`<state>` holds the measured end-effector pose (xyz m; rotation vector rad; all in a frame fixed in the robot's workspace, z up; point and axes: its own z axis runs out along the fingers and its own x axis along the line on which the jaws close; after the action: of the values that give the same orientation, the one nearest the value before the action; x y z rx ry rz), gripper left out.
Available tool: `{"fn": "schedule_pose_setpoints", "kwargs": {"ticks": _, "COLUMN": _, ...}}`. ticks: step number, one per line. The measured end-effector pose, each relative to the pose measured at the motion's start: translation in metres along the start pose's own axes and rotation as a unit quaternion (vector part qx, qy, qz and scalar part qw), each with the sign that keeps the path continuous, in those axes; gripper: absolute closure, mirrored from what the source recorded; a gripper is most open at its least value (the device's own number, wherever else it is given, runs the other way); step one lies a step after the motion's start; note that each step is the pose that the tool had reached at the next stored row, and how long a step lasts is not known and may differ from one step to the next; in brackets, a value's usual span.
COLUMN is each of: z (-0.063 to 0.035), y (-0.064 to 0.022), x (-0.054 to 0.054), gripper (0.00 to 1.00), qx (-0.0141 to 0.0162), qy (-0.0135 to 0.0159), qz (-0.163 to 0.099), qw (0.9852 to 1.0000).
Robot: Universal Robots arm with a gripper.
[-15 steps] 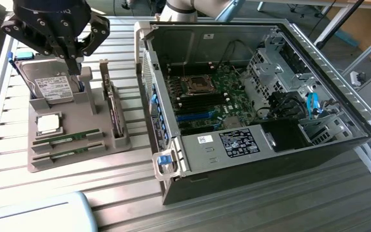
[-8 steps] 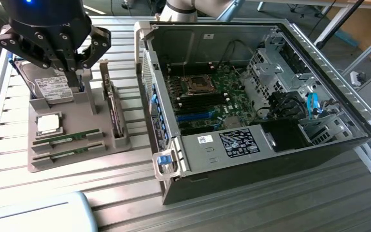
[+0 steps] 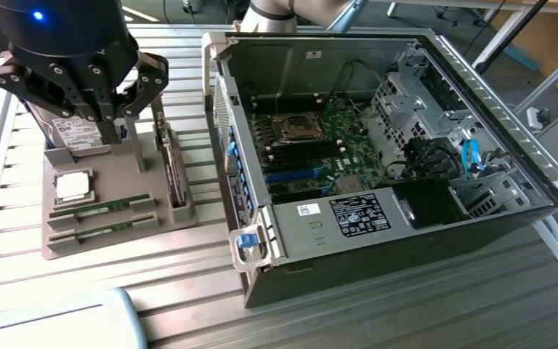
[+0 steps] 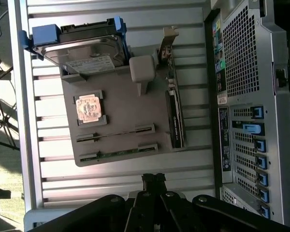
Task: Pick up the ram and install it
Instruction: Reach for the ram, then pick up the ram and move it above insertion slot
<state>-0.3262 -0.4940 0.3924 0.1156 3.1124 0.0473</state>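
On the slatted metal table (image 3: 163, 280) stands an open computer case (image 3: 357, 214). Beside it, at the exterior view's left, there is a grey parts holder (image 3: 114, 182). The gripper (image 4: 153, 179) hangs above this holder with its two fingers pressed together, and it is holding nothing. Two memory sticks sit in slots along the holder's edge opposite to the hard drive (image 3: 73, 134), with the processor (image 3: 73, 185) in between. The outer ram (image 3: 102, 231) is just beside that edge and the inner ram (image 3: 102, 209) is next to it. Their long axis runs parallel to that edge and points toward the expansion card (image 3: 171, 171) and the case. In the wrist view the fingertips appear just past this edge, nearer to the outer ram, and I judge them well apart from both sticks.
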Motion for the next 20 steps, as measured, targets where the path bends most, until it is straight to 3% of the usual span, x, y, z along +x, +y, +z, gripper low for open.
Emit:
{"fn": "schedule_pose_setpoints", "kwargs": {"ticks": 8, "z": -0.0001, "y": 0.0000, "x": 0.0000, "gripper": 0.87, "qx": 0.0000, "qy": 0.0001, "qz": 0.000, "qw": 1.0000}}
{"fn": "schedule_pose_setpoints", "kwargs": {"ticks": 11, "z": 0.0000, "y": 0.0000, "x": 0.0000, "gripper": 0.87, "qx": -0.0007, "qy": 0.0011, "qz": -0.032, "qw": 0.9995}}
{"fn": "schedule_pose_setpoints", "kwargs": {"ticks": 17, "z": 0.0003, "y": 0.0000, "x": 0.0000, "gripper": 0.87, "qx": -0.0022, "qy": 0.0028, "qz": -0.089, "qw": 0.9960}}
{"fn": "schedule_pose_setpoints", "kwargs": {"ticks": 18, "z": 0.0003, "y": 0.0000, "x": 0.0000, "gripper": 0.87, "qx": -0.0025, "qy": 0.0031, "qz": -0.098, "qw": 0.9951}}
{"fn": "schedule_pose_setpoints", "kwargs": {"ticks": 20, "z": 0.0005, "y": 0.0000, "x": 0.0000, "gripper": 0.87, "qx": -0.0032, "qy": 0.0040, "qz": -0.126, "qw": 0.9920}}
